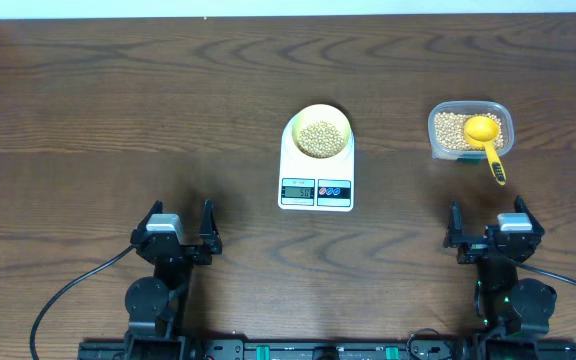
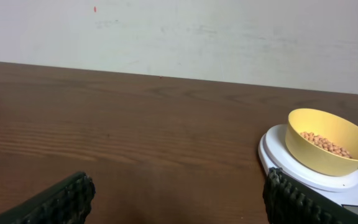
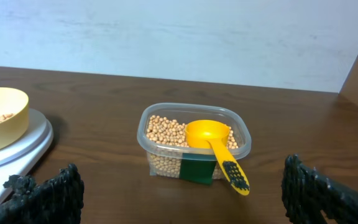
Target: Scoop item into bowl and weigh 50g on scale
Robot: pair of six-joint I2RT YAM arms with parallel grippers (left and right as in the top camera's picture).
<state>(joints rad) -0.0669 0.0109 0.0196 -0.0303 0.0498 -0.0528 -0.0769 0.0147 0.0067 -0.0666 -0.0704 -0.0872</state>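
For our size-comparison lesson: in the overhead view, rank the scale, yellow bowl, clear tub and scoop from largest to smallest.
1. scale
2. clear tub
3. yellow bowl, not far behind the tub
4. scoop

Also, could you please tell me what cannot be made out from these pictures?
Scale display: overhead, digits too small to read.
Beans beneath the scoop: right wrist and overhead, covered by its head.
Green label on the tub: right wrist, too blurred to read.
Front of the scale: left wrist, cut off by the bottom edge.
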